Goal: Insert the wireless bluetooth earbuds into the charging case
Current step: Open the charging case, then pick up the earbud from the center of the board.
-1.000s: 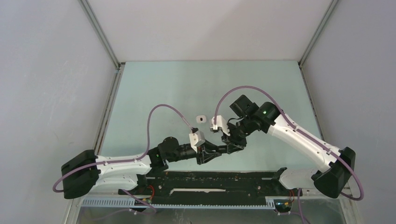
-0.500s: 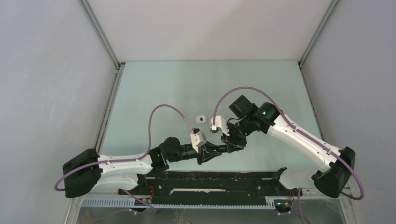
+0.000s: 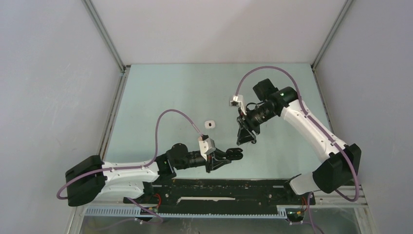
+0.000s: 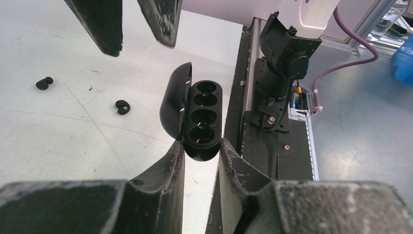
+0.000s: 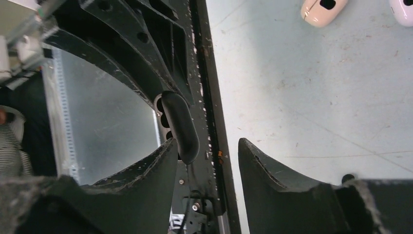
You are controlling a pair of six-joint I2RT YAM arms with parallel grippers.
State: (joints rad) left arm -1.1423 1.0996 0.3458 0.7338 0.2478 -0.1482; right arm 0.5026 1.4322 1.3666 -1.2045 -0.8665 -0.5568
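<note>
My left gripper [image 4: 202,146] is shut on the lower end of a black charging case [image 4: 203,114], held well above the table. The case's lid [image 4: 175,100] is swung open and its wells look empty. Two black wireless earbuds [image 4: 44,84] [image 4: 122,107] lie on the table to the right of and beyond the case. My right gripper [image 5: 207,146] stands open with nothing between its fingers. In the top view the right gripper [image 3: 246,138] hangs a little beyond the left gripper [image 3: 234,154], apart from the case. Its fingertips [image 4: 104,29] show above the case in the left wrist view.
A white rounded case [image 3: 210,124] lies on the table beyond the left gripper. Two pale rounded pieces [image 5: 324,9] [image 5: 403,9] show at the top of the right wrist view. The black mounting rail [image 3: 219,187] runs along the near edge, and grey walls enclose the table.
My right gripper has opened and drawn up and back from the case, and its arm has swung toward the far side. The left gripper stays shut on the case.
</note>
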